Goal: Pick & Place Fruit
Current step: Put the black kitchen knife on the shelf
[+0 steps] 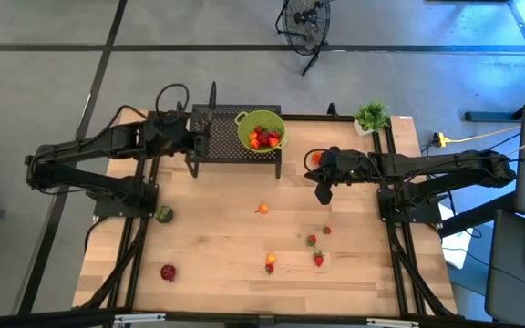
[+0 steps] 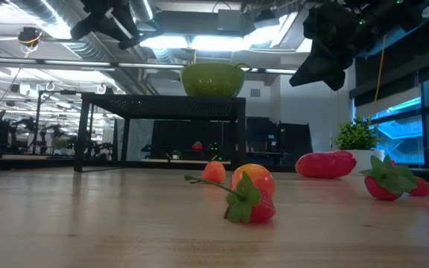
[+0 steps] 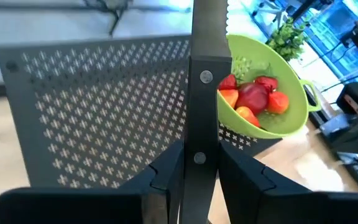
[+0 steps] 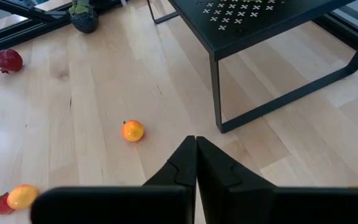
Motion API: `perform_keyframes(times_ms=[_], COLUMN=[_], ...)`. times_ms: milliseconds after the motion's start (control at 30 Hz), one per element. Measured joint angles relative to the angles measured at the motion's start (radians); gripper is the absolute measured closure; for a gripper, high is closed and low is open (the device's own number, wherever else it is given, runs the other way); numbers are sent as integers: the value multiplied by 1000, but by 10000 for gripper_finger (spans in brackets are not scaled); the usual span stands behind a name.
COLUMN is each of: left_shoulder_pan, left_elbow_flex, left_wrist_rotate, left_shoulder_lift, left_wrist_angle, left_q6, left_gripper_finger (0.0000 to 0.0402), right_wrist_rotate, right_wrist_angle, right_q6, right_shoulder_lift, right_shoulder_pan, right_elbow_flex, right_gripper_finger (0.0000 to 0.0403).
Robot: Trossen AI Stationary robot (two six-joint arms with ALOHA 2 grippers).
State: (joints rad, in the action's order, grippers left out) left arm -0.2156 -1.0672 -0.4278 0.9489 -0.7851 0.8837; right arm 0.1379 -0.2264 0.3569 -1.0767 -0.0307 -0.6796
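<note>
Lime-green bowl [image 1: 261, 130] on the perforated black stand [image 1: 217, 137] at twelve o'clock holds some fruit [image 1: 262, 138]; more lies scattered around six. Left gripper [image 3: 194, 163] pinches a thin dark bar [image 3: 205, 74]; right gripper [image 4: 196, 163] hovers closed, empty.

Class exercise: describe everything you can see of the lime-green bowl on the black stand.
The lime-green bowl is a glossy, plastic-looking colander with perforated walls and side handles. It sits upright on the black perforated metal stand, at the end nearer the right arm, near the table's far edge. Inside lies a heap of fruit: several red pieces and some orange-yellow ones. Neither gripper touches it; only the stand and the fruit do.
</note>
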Motion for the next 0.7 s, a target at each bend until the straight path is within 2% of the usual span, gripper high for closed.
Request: perform_keyframes(times_ms=[233,700], left_shoulder_pan=[-119,-268], left_elbow_flex=[-1,-1], left_wrist_rotate=[158,271], left_shoulder_lift=[10,50], left_wrist_angle=[5,-45], left_q6=[51,76], left_gripper_finger=[319,317], right_wrist_rotate=[0,0], right_wrist_angle=[0,1], right_q6=[0,3], right_shoulder_lift=[0,0], right_shoulder_pan=[0,0], right_elbow_flex=[0,0], right_gripper_finger=[381,357])
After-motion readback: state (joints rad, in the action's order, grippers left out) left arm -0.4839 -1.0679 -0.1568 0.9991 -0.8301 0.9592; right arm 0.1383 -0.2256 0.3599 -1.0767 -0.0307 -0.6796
